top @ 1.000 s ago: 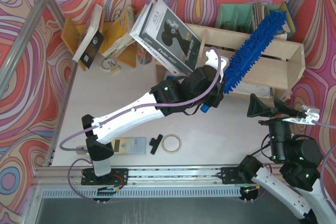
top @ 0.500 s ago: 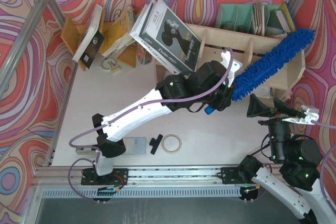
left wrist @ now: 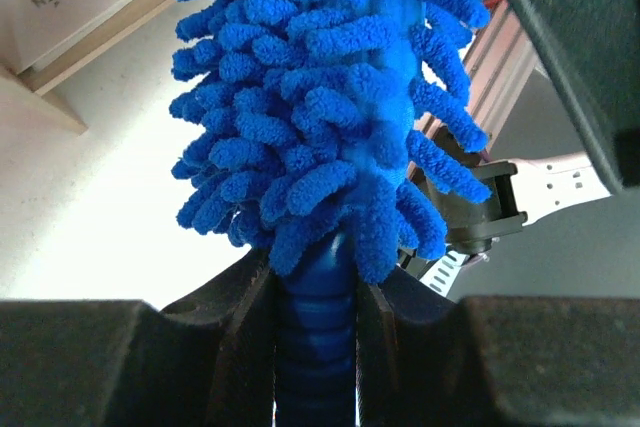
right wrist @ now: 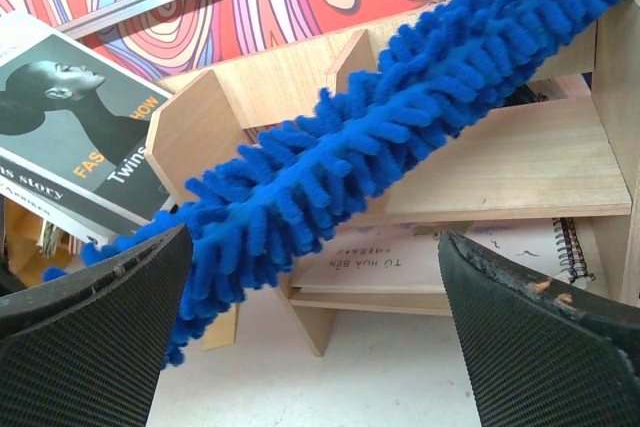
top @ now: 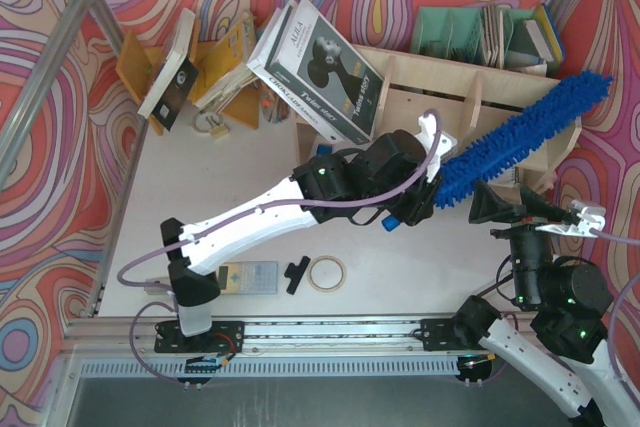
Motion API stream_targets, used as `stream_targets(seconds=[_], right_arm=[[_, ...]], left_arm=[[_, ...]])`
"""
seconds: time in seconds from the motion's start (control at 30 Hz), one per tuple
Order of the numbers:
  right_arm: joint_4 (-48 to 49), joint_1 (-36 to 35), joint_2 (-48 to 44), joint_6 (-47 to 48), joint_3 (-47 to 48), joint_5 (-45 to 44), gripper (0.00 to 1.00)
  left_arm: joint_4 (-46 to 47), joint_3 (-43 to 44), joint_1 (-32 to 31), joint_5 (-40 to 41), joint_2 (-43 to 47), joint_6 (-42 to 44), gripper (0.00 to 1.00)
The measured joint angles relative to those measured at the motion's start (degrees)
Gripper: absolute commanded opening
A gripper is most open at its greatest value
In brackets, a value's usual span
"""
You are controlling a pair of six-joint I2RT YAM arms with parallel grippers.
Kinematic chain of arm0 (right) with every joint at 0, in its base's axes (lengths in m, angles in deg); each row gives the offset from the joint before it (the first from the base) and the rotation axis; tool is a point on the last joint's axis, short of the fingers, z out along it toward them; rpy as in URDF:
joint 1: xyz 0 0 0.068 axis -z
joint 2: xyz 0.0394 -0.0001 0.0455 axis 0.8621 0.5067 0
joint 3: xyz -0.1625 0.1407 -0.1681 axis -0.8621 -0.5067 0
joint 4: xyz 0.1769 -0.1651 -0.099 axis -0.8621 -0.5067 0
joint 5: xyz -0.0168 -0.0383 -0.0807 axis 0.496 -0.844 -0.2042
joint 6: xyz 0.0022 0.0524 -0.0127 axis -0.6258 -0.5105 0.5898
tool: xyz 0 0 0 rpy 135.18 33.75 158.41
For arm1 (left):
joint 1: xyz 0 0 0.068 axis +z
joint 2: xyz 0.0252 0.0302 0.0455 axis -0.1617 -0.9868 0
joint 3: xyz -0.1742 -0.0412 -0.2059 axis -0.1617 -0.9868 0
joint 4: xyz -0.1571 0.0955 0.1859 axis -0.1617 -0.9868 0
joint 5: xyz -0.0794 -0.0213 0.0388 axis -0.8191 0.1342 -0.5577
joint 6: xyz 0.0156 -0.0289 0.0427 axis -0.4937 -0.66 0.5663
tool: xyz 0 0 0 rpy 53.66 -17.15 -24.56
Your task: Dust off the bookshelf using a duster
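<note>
Bristle end of the duster (top: 520, 137) points up-right across the bookshelf (top: 520, 92); the left gripper (left wrist: 315, 317) pinches its handle. The right gripper (right wrist: 315, 312) stands spread wide.

A grey-toned book cover (right wrist: 70, 137), beyond the left side of the right jaws, reads "Twins", "story" and, in orange, "FAS". Ahead between those jaws, a spiral notebook (right wrist: 420, 262) bears "HUA BEN". Its smaller print is too fine to read.

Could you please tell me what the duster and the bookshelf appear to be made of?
The duster has plump, fingerlike blue tufts, which suggests chenille microfibre; its handle is ribbed and glossy dark blue, likely plastic. The bookshelf looks like pale, unpainted wood, perhaps plywood: matte with faint grain.
</note>
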Motion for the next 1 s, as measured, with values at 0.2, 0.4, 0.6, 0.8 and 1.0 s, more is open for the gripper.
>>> stream_targets(seconds=[0.2, 0.4, 0.6, 0.8, 1.0], right_arm=[[0.0, 0.0, 0.0, 0.0, -0.1, 0.0, 0.99], [0.1, 0.0, 0.0, 0.0, -0.1, 0.0, 0.99], [0.1, 0.0, 0.0, 0.2, -0.1, 0.0, 0.99], [0.1, 0.0, 0.0, 0.2, -0.1, 0.0, 0.99], [0.1, 0.0, 0.0, 0.2, -0.1, 0.0, 0.99]], left_arm=[[2.8, -9.1, -1.3, 4.5, 7.4, -2.4, 0.00], [5.8, -18.6, -5.6, 11.8, 12.4, -6.4, 0.00], [9.0, -28.7, -9.2, 18.3, 13.8, -10.6, 0.00], [14.6, -36.4, -10.4, 22.3, 16.7, -14.0, 0.00], [17.3, -37.4, -10.8, 24.0, 18.1, -15.0, 0.00]])
